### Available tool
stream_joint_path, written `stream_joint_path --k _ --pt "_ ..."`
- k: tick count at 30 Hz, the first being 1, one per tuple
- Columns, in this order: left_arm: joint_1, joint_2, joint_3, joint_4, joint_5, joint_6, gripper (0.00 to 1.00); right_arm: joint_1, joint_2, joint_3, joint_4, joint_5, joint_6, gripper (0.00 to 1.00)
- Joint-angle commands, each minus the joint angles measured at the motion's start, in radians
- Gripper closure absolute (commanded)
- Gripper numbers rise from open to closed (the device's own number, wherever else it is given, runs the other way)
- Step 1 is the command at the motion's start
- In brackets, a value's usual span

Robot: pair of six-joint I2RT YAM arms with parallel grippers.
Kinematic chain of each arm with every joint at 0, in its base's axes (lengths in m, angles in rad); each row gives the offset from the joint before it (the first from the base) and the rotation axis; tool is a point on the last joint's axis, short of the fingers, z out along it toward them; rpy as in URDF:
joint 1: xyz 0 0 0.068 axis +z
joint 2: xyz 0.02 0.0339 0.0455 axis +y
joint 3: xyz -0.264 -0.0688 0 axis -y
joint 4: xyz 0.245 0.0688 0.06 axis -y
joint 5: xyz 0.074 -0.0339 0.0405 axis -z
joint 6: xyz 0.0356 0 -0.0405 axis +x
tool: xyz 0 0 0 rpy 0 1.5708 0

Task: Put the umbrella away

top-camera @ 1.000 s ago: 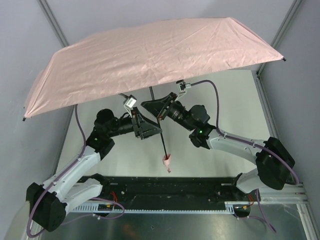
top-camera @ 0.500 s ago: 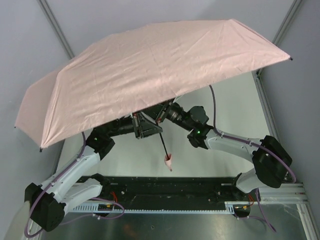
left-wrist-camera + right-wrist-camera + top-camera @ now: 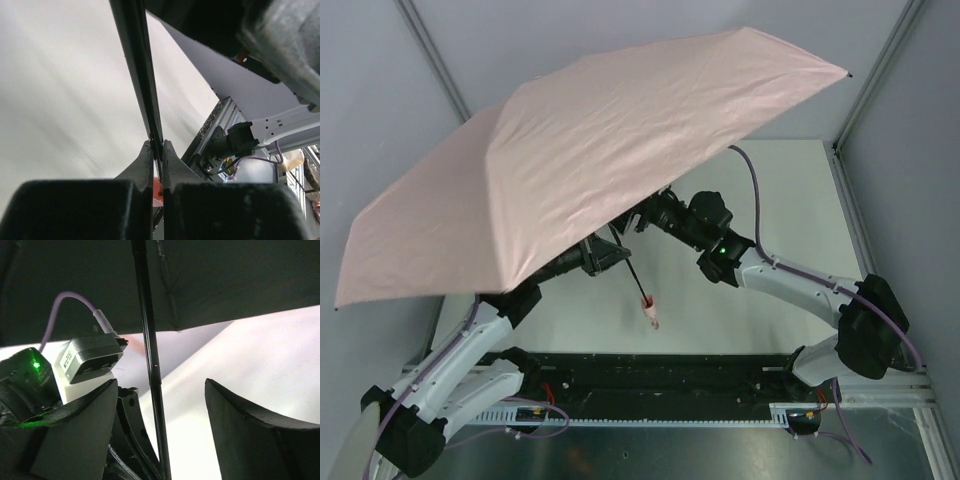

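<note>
progress: early, by my read. The umbrella (image 3: 600,170) is fully open and nothing is folded yet.
canopy: the pink canopy (image 3: 620,140) is spread wide and taut above the worktop (image 3: 790,200), tilted with its low edge over the worktop's left side and its high corner towards the far right.
shaft: the thin dark shaft (image 3: 628,268) looks fully extended. It slopes down from under the canopy towards the worktop's near edge.
handle: the small pink handle (image 3: 649,312) hangs free at the low end of the shaft, just above the worktop's near edge and not resting on it.
done: umbrella is lifted off the worktop and under control of one arm, nothing more.
left to do: collapse the canopy, telescope the shaft, gather the fabric into a bundle, set it away. No storage spot shows in any view.
left fingers: the left fingers (image 3: 150,157) are clamped tight on the shaft, which is pinched between the two tips with no gap. They carry the whole umbrella above the worktop.
right fingers: the right fingers (image 3: 235,425) are spread wide and hold nothing. The shaft runs up between them, closer to one finger, with no contact that I can see. They sit higher up the shaft, under the canopy.
risk: a single pinch on a thin shaft under a big canopy looks prone to swing or twist.
</note>
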Motion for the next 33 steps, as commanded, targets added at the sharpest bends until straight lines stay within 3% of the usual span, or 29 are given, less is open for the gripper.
stream_joint_path --k 1,7,9,12,15,16,18,19,22,24,28,33 --pt "-0.002 -0.014 0.039 0.016 -0.014 0.060 1.00 0.004 -0.007 0.086 -0.147 0.039 -0.143 0.24" --pt "-0.008 -0.027 0.015 -0.006 0.003 0.071 1.00 0.033 0.064 0.194 -0.200 0.024 -0.239 0.21" --pt "-0.010 -0.037 0.006 -0.020 0.004 0.070 1.00 0.039 0.094 0.236 -0.219 0.039 -0.255 0.25" --pt "-0.013 -0.060 -0.003 -0.041 0.004 0.073 1.00 0.040 0.137 0.309 -0.274 0.069 -0.269 0.44" --pt "-0.016 -0.078 -0.009 -0.053 0.001 0.077 1.00 0.029 0.151 0.340 -0.295 0.067 -0.250 0.85" --pt "-0.016 -0.085 -0.012 -0.056 -0.002 0.077 1.00 0.026 0.145 0.341 -0.303 0.067 -0.230 0.93" --pt "-0.016 -0.093 -0.020 -0.057 -0.009 0.067 0.99 0.024 0.118 0.327 -0.302 0.070 -0.185 0.98" --pt "-0.016 -0.094 -0.024 -0.058 -0.011 0.052 0.94 0.026 0.096 0.305 -0.288 0.085 -0.158 0.99" --pt "-0.017 -0.078 -0.037 -0.056 -0.032 -0.015 0.44 0.026 0.012 0.223 -0.224 0.143 -0.062 1.00" --pt "-0.028 -0.063 -0.045 -0.056 -0.065 -0.035 0.26 0.026 -0.035 0.174 -0.201 0.197 -0.002 1.00" --pt "-0.106 -0.043 -0.070 0.040 -0.120 -0.046 0.17 0.030 -0.090 0.109 -0.188 0.298 0.108 1.00" --pt "-0.189 0.015 -0.072 0.117 -0.178 -0.039 0.20 0.049 -0.127 0.060 -0.168 0.405 0.167 1.00"
